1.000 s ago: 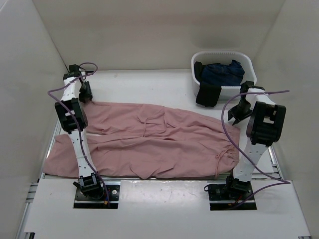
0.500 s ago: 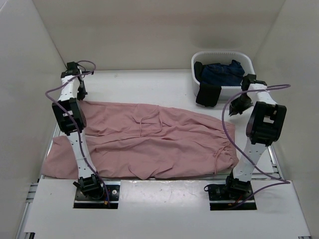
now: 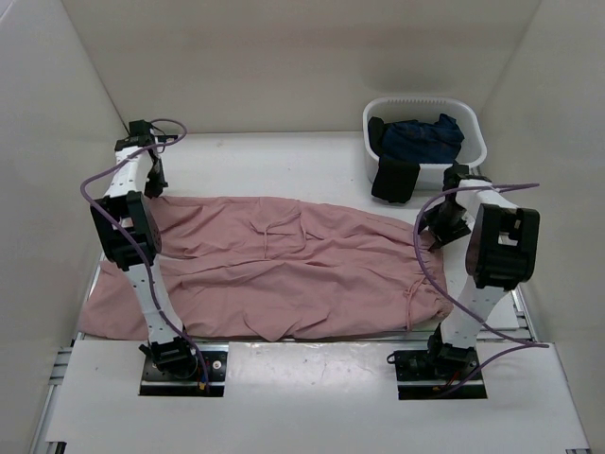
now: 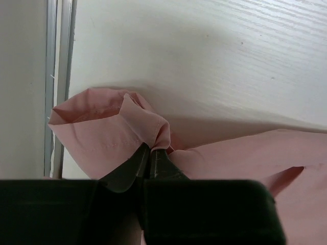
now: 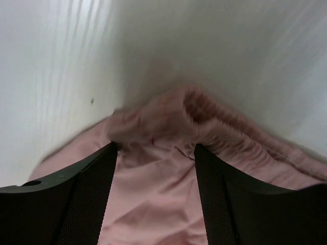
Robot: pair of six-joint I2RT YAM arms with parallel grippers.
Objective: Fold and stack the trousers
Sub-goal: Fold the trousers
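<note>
The trousers are plain dusty pink. The table and basket are white. One garment is dark navy, another black. The arms are white with black joints; the cables are purple.

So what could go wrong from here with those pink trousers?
The left end effector pinches only a small bunched fold of hem on the dusty-pink thin fabric trousers; it might slip out when lifted. The right end effector is open astride the gathered waistband and could close on just one layer, leaving the fold crooked.
</note>
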